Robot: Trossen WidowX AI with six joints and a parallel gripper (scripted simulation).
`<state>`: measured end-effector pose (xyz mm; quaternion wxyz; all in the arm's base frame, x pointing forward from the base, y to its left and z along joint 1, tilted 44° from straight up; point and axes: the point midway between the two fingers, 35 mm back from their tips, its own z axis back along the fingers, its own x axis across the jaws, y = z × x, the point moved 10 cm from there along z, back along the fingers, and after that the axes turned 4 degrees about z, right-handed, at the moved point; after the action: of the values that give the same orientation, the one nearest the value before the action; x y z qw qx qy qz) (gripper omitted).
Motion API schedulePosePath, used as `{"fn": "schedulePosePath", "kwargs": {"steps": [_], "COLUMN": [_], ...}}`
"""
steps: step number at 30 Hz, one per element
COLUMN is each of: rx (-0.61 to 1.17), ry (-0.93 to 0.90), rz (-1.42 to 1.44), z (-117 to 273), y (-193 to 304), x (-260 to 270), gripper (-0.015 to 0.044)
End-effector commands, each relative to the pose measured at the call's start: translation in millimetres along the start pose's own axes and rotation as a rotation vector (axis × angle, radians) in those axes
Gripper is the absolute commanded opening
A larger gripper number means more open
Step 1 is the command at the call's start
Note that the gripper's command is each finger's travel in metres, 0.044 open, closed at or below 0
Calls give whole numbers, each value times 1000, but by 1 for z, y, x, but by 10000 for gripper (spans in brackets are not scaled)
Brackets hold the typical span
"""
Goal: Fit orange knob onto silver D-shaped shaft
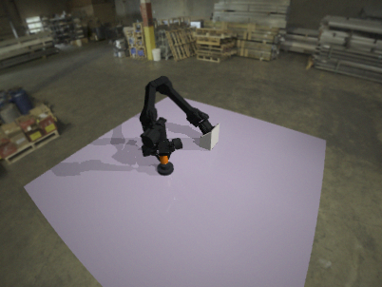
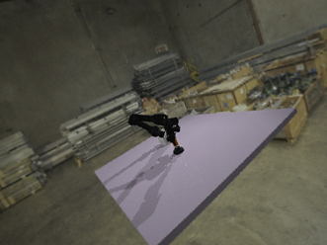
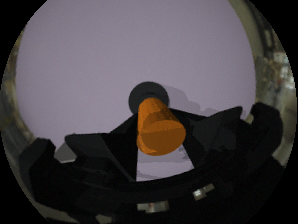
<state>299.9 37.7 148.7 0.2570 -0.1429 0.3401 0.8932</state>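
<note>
The orange knob (image 1: 164,160) (image 2: 176,143) (image 3: 161,132) is held between the fingers of my gripper (image 1: 163,156) (image 3: 152,113), which is shut on it. The round pedestal (image 1: 165,169) (image 2: 178,151) (image 3: 140,95) is dark and stands on the lilac table top. The knob is right over the pedestal, its lower end at or very near the pedestal's top. I cannot tell from these views whether a gap remains between them. The silver shaft is hidden under the knob, and so are the knob's hole and both flat sides.
A pale upright panel (image 1: 215,137) (image 2: 163,141) is by the arm's base, behind the pedestal. The lilac table top (image 1: 228,204) (image 2: 218,152) (image 3: 90,55) extends around the pedestal. The arm's shadows fall across it.
</note>
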Motion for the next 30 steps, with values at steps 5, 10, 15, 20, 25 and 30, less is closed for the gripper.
{"fn": "schedulePosePath", "kwargs": {"steps": [5,10,15,20,25,30], "rx": [4,4,4,3,4,4], "ry": [1,1,1,1,1,1], "rz": [-8,-167,-208,-208,-208,-208], "z": [4,4,3,3,4,3], "y": [2,1,-2,-3,-2,-1], "x": [0,-1,-2,-3,-3,-2], "gripper": [0,0,0,0,0,0]}}
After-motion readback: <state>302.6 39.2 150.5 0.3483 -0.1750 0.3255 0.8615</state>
